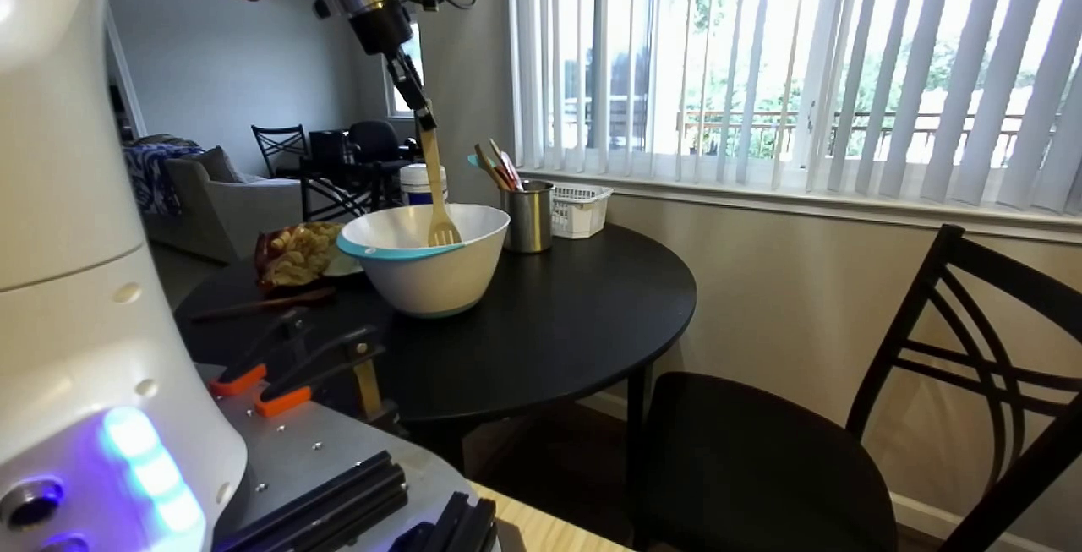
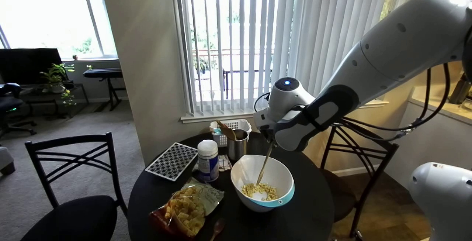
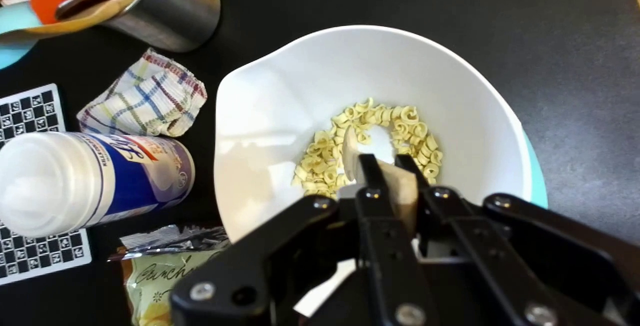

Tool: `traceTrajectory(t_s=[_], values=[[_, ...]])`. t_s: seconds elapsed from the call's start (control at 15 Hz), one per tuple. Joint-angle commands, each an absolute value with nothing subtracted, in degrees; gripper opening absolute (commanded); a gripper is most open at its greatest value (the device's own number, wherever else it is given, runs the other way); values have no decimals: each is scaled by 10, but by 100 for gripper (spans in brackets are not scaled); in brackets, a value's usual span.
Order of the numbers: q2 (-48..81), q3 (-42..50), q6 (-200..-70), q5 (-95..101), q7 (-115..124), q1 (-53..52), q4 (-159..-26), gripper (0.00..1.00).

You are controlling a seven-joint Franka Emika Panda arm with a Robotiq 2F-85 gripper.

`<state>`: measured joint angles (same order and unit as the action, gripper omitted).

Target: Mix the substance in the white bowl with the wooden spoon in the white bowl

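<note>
The white bowl (image 1: 431, 281) stands upright on the black round table, with a turquoise edge on one side; it also shows in an exterior view (image 2: 254, 205) and the wrist view (image 3: 445, 81). Small curled yellow pasta (image 3: 320, 159) lies in its bottom, with a bare white patch in the middle. My gripper (image 1: 428, 119) is above the bowl, shut on the handle of the wooden spoon (image 1: 433, 167). The spoon leans slightly, its slotted head inside the bowl, at the pasta in an exterior view (image 2: 262, 171). In the wrist view, the fingers (image 3: 385, 159) flank the handle and hide part of the head.
Close around the bowl stand a metal cup of utensils (image 3: 185, 11), a white-capped canister (image 3: 135, 176), a checked cloth (image 3: 150, 96) and an open snack bag (image 2: 188, 211). A white basket (image 1: 579, 210) and a patterned board (image 2: 173, 161) are behind. Another dark spoon (image 2: 218, 226) lies in front.
</note>
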<state>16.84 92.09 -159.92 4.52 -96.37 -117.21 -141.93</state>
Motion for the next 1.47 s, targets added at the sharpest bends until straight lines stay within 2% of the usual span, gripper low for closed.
traceTrajectory(t_s=[0.0,0.67,0.73,1.07,1.13,1.4], values=[[155,930,-1587,69,-1007,-1172,-1429,3],[158,910,-1584,64,-1040,-1154,-1461,3],[157,908,-1585,64,-1041,-1153,-1461,11],[157,908,-1584,64,-1041,-1153,-1460,11],[157,908,-1584,64,-1041,-1153,-1460,3],[155,888,-1530,74,-1056,-1154,-1441,3]])
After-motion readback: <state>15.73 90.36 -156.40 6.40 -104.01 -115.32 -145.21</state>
